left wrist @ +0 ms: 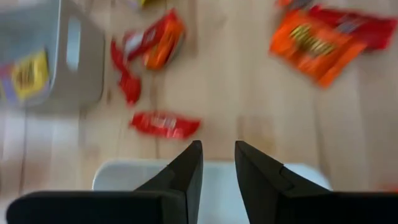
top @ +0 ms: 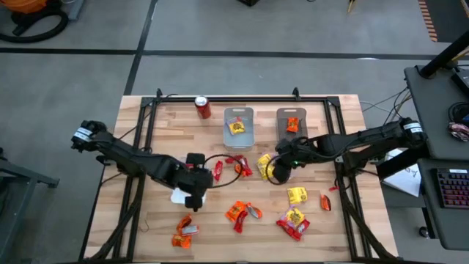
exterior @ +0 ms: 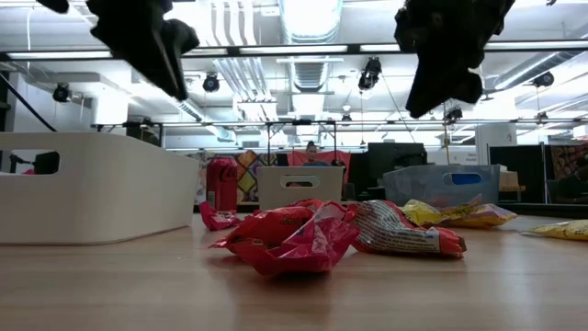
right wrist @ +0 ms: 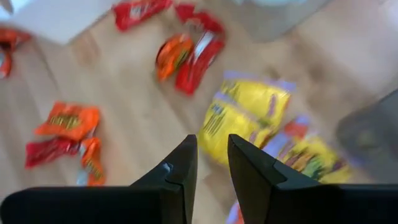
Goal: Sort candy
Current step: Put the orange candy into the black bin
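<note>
**Both tools empty over a scattered worktop**

While most of the candy (top: 242,211) still lay loose on the wooden worktop (top: 146,220), only two packets had reached bins: a yellow one in the left grey tray (top: 238,126) and an orange one in the right grey tray (top: 292,123). Red packets (top: 236,166) lay near the middle, yellow packets (top: 296,195) toward the right, and orange packets (top: 183,231) at the near left.

The left tool (left wrist: 217,163) hovered over a white tray (left wrist: 217,186) with its fingers a narrow gap apart and nothing between them. The right tool (right wrist: 211,160) hung above a yellow packet (right wrist: 239,115), fingers likewise slightly apart and empty.

Risks, as I judged them: that narrow gap could simply push a crinkly wrapper flat instead of straddling it. Several packets overlapped, so a pinch might lift two colours at once and put one in the wrong tray. Both arms worked close together near the centre and could clash. A red soda can (top: 203,107) stood upright at the far edge, just beside the left grey tray, and a careless sweep could tip it.

Apart from the Reese's logo on the orange packets, no wrapper's lettering could be read; the print was too blurred or small to make out.
</note>
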Controlling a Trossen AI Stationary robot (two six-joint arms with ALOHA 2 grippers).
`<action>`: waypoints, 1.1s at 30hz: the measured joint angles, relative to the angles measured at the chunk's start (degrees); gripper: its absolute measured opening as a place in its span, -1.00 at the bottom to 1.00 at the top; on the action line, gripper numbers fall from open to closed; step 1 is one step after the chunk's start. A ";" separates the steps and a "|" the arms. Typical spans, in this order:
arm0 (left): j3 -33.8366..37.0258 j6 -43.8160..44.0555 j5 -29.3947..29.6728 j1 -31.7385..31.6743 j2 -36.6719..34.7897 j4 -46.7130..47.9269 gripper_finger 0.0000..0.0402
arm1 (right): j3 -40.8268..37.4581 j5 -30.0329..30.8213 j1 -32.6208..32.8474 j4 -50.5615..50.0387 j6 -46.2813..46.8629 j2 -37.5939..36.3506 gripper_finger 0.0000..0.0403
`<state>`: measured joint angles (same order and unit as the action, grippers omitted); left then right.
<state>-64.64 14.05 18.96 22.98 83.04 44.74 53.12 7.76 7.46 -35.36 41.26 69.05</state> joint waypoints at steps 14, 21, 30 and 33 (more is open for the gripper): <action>17.59 -11.23 0.05 0.44 -17.13 -29.82 -0.62 | 0.02 -15.34 4.33 -18.38 18.21 8.49 -0.65; 20.26 -15.35 6.82 0.38 -22.14 -34.79 -0.62 | 0.02 -21.27 7.48 -28.31 24.26 8.13 -0.52; 20.26 -20.41 18.01 0.33 -22.64 -37.33 -0.62 | 0.02 -26.32 14.93 -29.39 34.47 7.65 -0.05; 20.26 -19.85 18.01 0.33 -22.38 -37.34 -0.62 | 0.00 -27.36 18.18 -29.40 39.03 7.70 0.07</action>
<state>-44.38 -5.80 36.97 23.31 60.67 7.40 53.12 -19.59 25.64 -64.76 80.29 76.75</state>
